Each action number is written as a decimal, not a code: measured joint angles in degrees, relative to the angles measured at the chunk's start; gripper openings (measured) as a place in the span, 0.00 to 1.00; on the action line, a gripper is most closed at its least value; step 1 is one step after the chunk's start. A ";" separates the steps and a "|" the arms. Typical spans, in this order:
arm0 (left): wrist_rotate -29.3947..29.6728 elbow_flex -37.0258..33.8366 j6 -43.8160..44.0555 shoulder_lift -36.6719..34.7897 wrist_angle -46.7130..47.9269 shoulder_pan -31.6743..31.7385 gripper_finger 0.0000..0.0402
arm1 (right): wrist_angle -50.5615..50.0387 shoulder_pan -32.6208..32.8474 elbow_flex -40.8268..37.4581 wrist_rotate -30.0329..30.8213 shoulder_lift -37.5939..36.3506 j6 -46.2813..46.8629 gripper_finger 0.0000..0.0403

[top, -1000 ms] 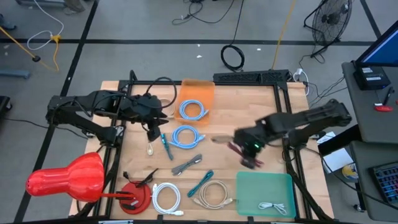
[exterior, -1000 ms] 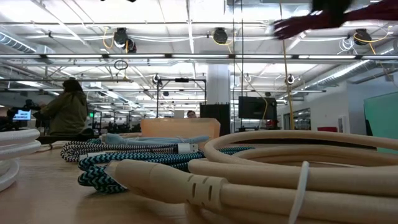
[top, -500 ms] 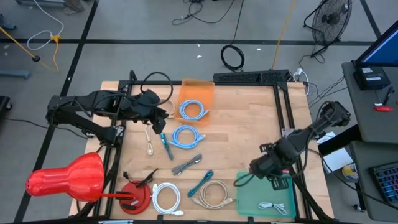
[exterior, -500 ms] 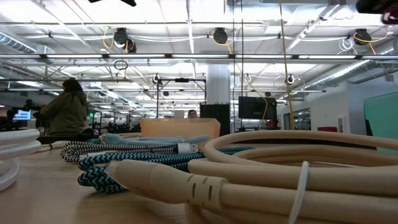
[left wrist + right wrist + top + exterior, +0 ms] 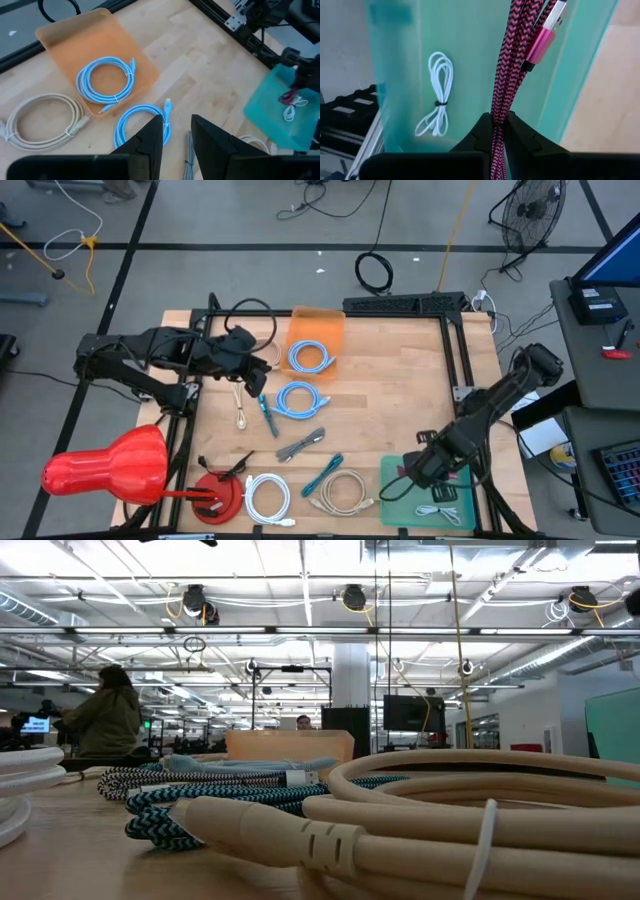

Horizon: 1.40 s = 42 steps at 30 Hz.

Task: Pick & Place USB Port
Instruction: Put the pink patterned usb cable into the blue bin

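Your right arm reaches down from the worktop's right edge, its gripper (image 5: 428,468) low over the green tray (image 5: 465,55) at the front right, jaws clamped on the pink braided USB cable (image 5: 507,75), which hangs above the tray near a white cable (image 5: 437,95) lying inside. Your left arm stretches in from the left, its gripper (image 5: 255,372) beside the orange tray (image 5: 318,330), jaws slightly apart, holding nothing

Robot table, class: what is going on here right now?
The right gripper is shut on a pink braided USB cable and holds it over the green tray, where a white cable already lies. The left gripper hovers near the orange tray, open and empty. Other coiled cables lie on the wooden table.
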<state>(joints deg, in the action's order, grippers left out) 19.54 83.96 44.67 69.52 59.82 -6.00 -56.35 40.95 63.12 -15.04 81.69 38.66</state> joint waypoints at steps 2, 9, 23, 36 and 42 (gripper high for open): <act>-0.01 0.00 0.46 0.00 0.06 -0.29 0.26 | 2.62 1.22 -1.97 0.25 0.00 1.40 0.04; -0.05 0.00 1.59 0.00 0.10 -0.94 0.26 | 14.03 4.78 -7.83 0.25 0.00 8.43 0.04; 0.01 0.00 2.66 0.00 0.11 -1.24 0.26 | 23.60 11.43 -13.22 0.10 0.00 18.35 0.04; 0.71 0.00 3.95 0.00 0.01 -1.24 0.26 | 17.62 10.96 -13.65 4.00 0.00 14.09 0.04; 1.04 0.00 5.05 0.00 -0.03 -1.62 0.26 | 13.20 10.84 -13.65 5.93 0.11 11.00 0.04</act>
<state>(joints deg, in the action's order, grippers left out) 20.58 83.96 49.72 69.52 59.79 -7.62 -43.15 51.79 49.47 -9.11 81.80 49.67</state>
